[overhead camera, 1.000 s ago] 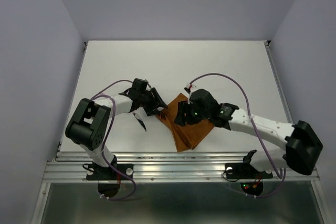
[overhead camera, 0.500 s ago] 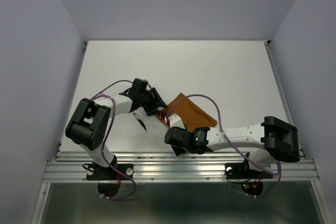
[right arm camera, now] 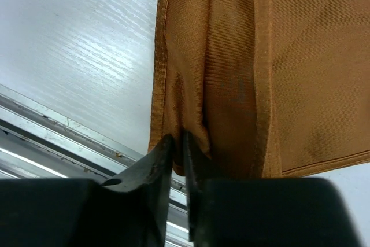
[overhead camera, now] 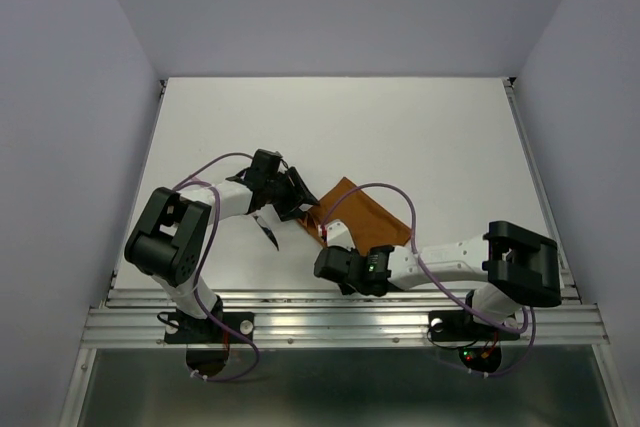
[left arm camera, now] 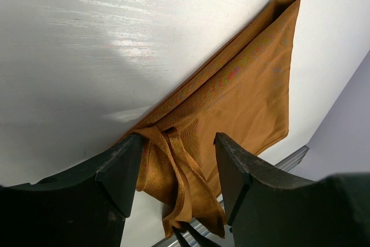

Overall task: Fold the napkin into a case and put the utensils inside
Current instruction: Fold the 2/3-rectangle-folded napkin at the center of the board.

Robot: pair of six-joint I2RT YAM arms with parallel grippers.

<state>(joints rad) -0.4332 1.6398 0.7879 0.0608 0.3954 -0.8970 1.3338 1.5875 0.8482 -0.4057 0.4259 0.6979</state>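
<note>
The rust-orange napkin [overhead camera: 365, 215] lies folded near the table's front middle. My left gripper [overhead camera: 302, 206] is at its left corner, open, with a bunched fold of napkin [left arm camera: 243, 96] between its spread fingers [left arm camera: 124, 166], which do not pinch it. My right gripper [overhead camera: 337, 251] sits at the napkin's near edge and is shut on a pinch of the napkin [right arm camera: 289, 56] hem, with cloth squeezed at the gripper [right arm camera: 178, 140] tips. A slender pale piece with a dark pointed end [overhead camera: 270, 230] lies by the left forearm, perhaps one of the utensils. No other utensils show.
The metal rail [overhead camera: 350, 302] along the table's front edge runs right in front of my right gripper and shows again as the rail [right arm camera: 46, 137] in the right wrist view. Purple cables [overhead camera: 395, 192] arc over the napkin. White tabletop [overhead camera: 400, 127] stretches to the far wall.
My right arm swung from above the napkin's middle down to its near edge, and its jaws closed on the hem. The left arm and gripper have not moved.
</note>
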